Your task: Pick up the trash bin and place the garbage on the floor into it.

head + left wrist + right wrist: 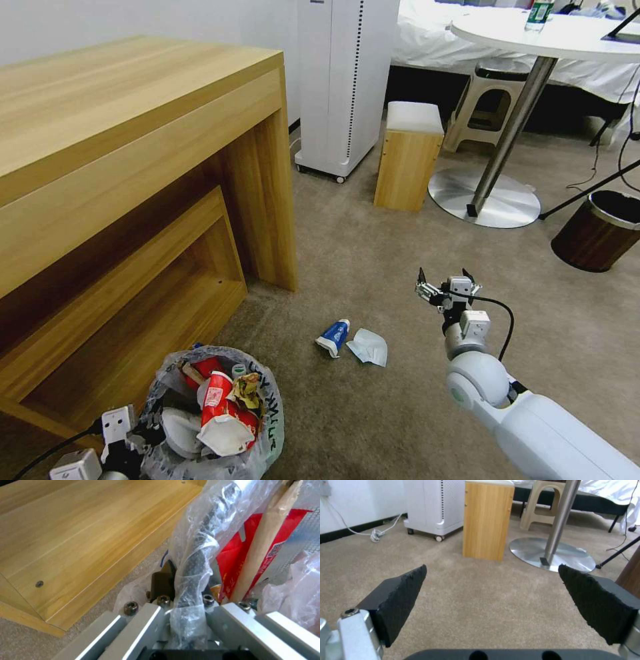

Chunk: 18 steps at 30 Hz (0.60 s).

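The trash bin, lined with a crinkly whitish bag bearing black lettering, sits low at my left, full of red wrappers, white tissues and other litter. My left gripper is shut on its bagged rim; inside the bin a red wrapper and a wooden stick show. On the beige carpet floor lie two pieces of garbage: a blue-white wrapper and a crumpled white tissue. My right gripper hangs open and empty above the carpet, right of and beyond them, its fingers spread wide.
A wooden desk with a low shelf stands at the left. Beyond are a white appliance on wheels, a small wooden stool, a round table's metal base and a dark brown bin at right.
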Available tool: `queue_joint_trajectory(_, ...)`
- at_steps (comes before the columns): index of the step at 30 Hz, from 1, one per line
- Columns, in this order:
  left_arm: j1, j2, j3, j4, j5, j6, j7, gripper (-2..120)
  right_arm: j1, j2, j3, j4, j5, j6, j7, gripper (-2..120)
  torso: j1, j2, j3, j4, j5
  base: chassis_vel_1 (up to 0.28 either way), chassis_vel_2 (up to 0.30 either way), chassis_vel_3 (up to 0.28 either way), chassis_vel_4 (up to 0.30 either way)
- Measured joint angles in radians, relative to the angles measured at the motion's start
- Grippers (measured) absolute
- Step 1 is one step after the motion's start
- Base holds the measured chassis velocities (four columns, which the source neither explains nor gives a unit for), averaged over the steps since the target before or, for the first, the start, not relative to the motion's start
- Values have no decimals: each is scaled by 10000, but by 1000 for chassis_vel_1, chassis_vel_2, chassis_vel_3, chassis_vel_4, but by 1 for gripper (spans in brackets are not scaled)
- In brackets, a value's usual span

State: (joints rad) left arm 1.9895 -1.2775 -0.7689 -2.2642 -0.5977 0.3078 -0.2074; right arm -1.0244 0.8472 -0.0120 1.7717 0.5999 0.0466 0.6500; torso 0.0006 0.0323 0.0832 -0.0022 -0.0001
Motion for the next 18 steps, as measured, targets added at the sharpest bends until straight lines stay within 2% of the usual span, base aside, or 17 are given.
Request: queue_joint_trajectory(18, 26, 217, -44, -104, -217, 83, -38, 0, -108, 82, 20, -95, -206, 187, -275, 94, 0, 0, 0, -1, 0, -14, 7, 11, -13)
